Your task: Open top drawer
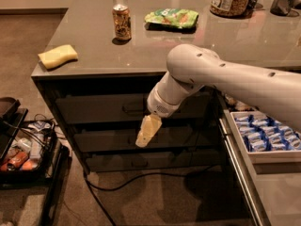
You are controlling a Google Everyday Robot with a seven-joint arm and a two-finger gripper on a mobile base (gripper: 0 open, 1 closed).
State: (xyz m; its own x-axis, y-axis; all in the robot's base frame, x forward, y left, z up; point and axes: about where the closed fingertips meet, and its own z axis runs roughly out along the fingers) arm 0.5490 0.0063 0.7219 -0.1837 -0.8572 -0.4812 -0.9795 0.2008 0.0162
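Three grey drawer fronts stacked under the table [94, 36]; on it one can [122, 22], one green packet [171, 18], one yellow sponge [58, 55]. Top drawer [94, 108] is uppermost: shut, matte grey, dark pull handle [133, 108] at centre. Jaws hang just below-right of that handle, over the middle front [103, 139]; can't tell their opening.

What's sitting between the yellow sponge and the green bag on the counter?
A drink can stands between the sponge and the green bag, seen in the camera view. The pincer hangs lower, near the top drawer.
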